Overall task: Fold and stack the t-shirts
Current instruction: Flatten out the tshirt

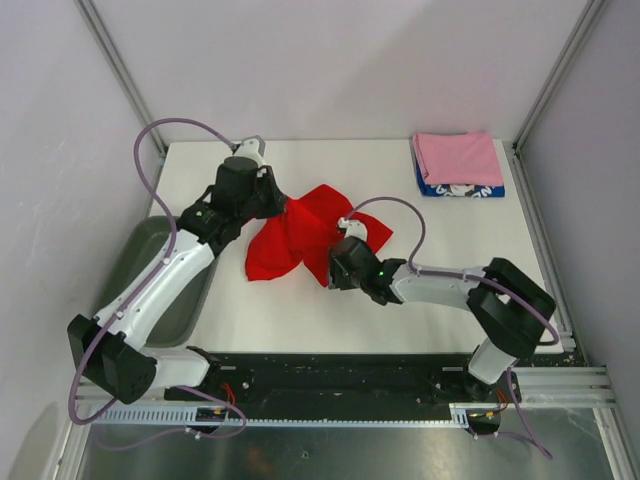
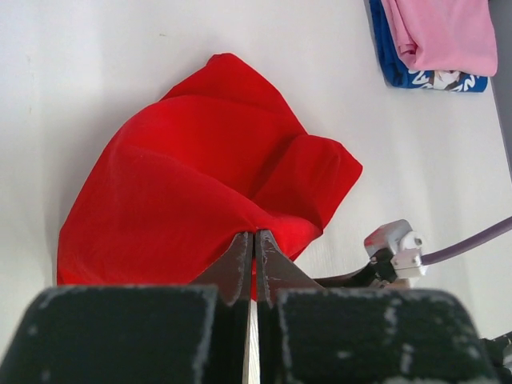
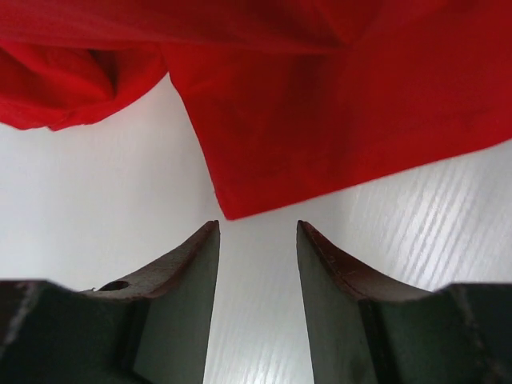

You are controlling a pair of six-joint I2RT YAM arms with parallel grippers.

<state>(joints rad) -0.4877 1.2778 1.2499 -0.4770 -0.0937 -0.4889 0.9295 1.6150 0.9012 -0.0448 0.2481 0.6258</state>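
Pinching red shirt point(image 2: 192, 184) edge with left hand point(image 2: 254, 244), clamped tight; cloth bunched just ahead on counter point(image 2: 80, 64). Holding right hand point(image 3: 258, 232) parted, empty, shirt corner just ahead. Pink shirt point(image 1: 458, 157) atop blue shirt point(image 1: 460, 189), well beyond both.

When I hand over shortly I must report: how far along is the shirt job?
Done: pink shirt folded on top of the blue shirt, far right. In hand: red shirt lies crumpled mid-table, left gripper shut on its edge, right gripper open at a corner. Left: fold the red one and stack it.
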